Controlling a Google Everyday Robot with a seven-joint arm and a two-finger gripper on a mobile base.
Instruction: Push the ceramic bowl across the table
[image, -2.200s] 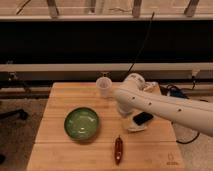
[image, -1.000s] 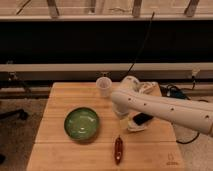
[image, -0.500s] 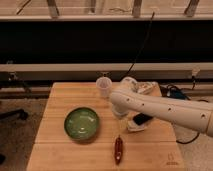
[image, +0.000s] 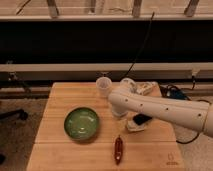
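The green ceramic bowl (image: 81, 123) sits upright on the left half of the light wooden table (image: 60, 97). My white arm reaches in from the right, its rounded end just right of the bowl. My gripper (image: 120, 118) hangs below that end, a short way right of the bowl's rim and not touching it. Its jaws stand open and nothing is held between them.
A small translucent white cup (image: 103, 85) stands at the table's back edge, behind the arm. A reddish-brown elongated object (image: 118, 149) lies near the front edge. A white-and-dark item (image: 139, 121) lies under the arm, and cables hang off the right side.
The arm's end has drifted slightly left and down, closer to the bowl. The bowl has not moved.
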